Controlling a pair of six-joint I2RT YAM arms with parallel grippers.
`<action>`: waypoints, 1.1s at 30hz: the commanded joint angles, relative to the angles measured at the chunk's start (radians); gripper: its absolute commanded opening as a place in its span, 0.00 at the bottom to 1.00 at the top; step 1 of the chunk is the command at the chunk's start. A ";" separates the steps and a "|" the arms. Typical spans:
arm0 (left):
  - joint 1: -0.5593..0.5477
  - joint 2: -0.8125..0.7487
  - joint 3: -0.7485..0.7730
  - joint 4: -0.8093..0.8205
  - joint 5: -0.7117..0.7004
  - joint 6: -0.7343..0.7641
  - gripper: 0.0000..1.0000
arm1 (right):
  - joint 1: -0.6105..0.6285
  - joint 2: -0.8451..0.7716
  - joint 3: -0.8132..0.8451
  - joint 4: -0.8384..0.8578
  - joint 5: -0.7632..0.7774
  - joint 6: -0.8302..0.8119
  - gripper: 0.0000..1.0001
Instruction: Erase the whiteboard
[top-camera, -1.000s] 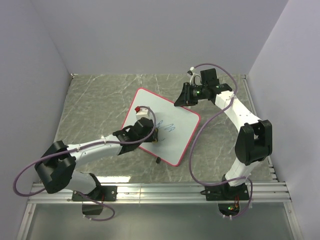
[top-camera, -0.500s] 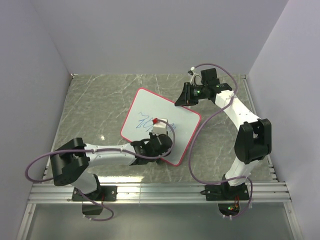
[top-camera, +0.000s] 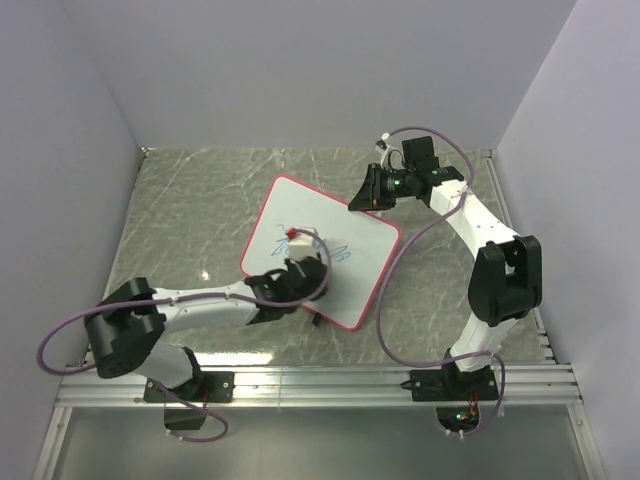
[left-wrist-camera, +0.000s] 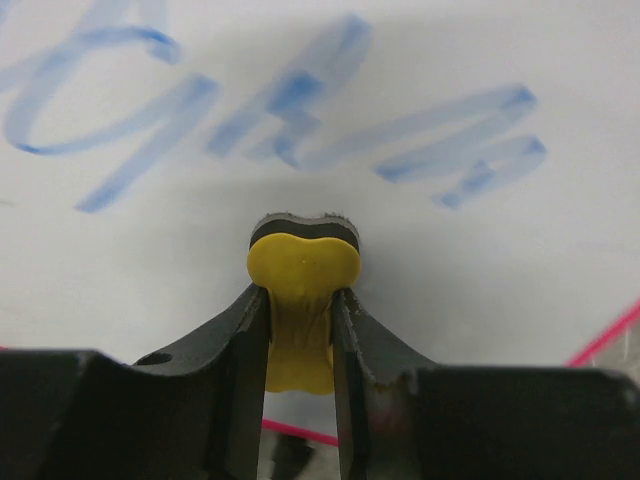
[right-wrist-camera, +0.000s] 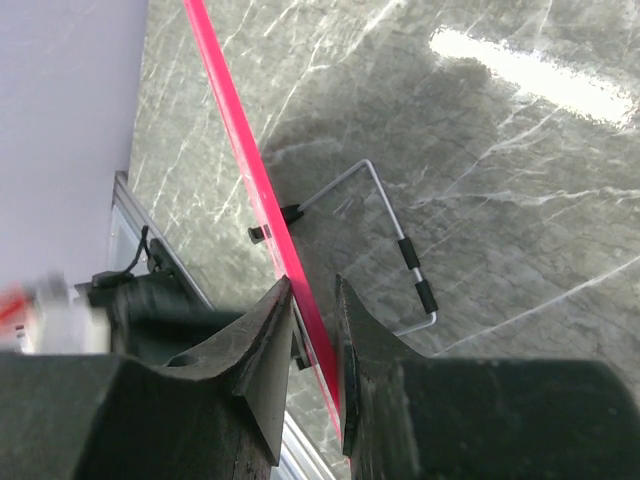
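my left fingers (left-wrist-camera: 243, 335) clamped on yellow eraser (left-wrist-camera: 303, 268), eraser against whiteboard (top-camera: 365, 255) near blue scribbles (left-wrist-camera: 290, 110), my right fingers (right-wrist-camera: 262, 345) pinching its far edge

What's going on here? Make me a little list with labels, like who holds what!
whiteboard: on the grey marbled table
blue scribbles: on the whiteboard, not wiped off yet
left gripper: shut on the yellow eraser, whose dark end is against the whiteboard
right gripper: clamped on the whiteboard's red rim
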 joint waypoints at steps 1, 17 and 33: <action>0.206 -0.013 -0.090 -0.043 0.046 0.014 0.00 | 0.036 -0.018 -0.020 -0.077 -0.022 0.056 0.00; 0.654 0.039 -0.023 -0.018 0.155 0.195 0.00 | 0.038 -0.064 -0.030 -0.096 0.006 0.021 0.00; 0.372 0.069 0.157 -0.020 0.333 0.134 0.00 | 0.038 -0.040 -0.020 -0.093 0.012 0.016 0.00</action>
